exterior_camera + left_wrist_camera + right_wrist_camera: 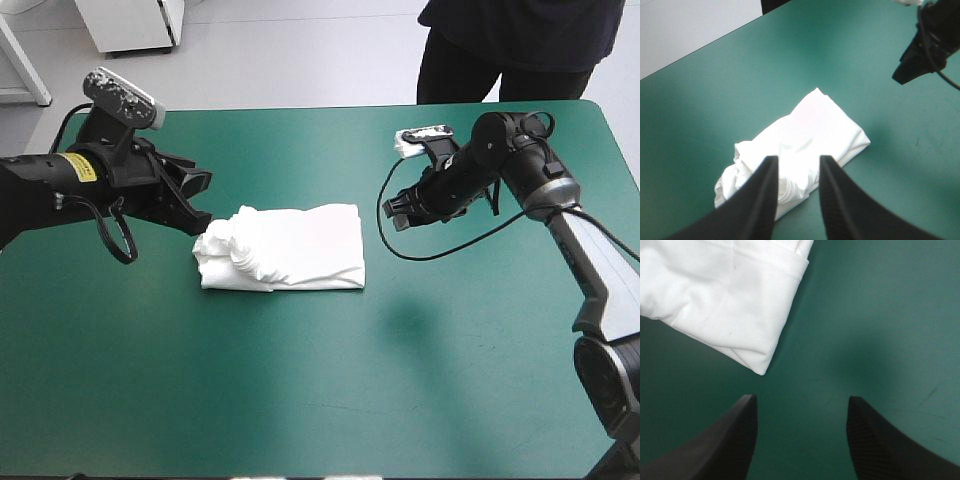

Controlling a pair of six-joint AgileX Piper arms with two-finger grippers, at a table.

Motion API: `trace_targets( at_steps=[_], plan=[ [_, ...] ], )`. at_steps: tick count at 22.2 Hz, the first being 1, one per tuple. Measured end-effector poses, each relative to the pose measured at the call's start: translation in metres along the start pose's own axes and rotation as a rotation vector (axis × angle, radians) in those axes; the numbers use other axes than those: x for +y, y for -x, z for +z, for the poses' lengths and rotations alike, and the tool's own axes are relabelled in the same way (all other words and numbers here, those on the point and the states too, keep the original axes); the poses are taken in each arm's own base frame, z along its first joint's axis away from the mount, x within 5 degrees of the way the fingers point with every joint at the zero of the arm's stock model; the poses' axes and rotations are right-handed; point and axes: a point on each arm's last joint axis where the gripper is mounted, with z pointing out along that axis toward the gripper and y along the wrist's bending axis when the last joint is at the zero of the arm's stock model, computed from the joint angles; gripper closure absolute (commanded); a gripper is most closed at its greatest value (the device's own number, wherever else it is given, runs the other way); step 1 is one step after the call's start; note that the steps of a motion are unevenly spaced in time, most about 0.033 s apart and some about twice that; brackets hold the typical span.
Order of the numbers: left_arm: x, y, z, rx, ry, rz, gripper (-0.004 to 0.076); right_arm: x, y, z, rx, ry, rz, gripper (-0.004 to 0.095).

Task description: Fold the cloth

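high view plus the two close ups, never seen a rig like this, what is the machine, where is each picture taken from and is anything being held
It is a robot with two arms at a teal-green table. The high view looks down from above and behind it. The other two pictures come from cameras on the wrists, each looking along its own gripper's two black fingers. On the table lies a white T-shirt, folded into a bundle that is neat at one end and crumpled at the other. The left gripper is at the crumpled end, fingers open. The right gripper is off the neat end, apart from the T-shirt, also open. Nothing is held.
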Motion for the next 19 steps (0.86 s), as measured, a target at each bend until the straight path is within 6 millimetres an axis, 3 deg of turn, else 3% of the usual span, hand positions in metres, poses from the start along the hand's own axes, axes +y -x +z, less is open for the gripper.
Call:
trace_targets(
  at_steps=[6, 12, 19],
  plan=[
    [-0.001, 0.001, 0.002, 0.0, -0.018, 0.0, 0.0314, -0.014, 0.009, 0.073, 0.107, 0.111, 0.02, 0.0392],
    [0.001, 0.002, 0.02, 0.033, -0.045, -0.016, 0.0314, -0.022, 0.012, 0.125, 0.139, 0.202, 0.035, 0.0392],
    [0.0, 0.003, 0.023, 0.034, -0.067, -0.025, 0.0314, -0.025, 0.023, 0.151, 0.126, 0.272, 0.049, 0.0392]
  ],
)
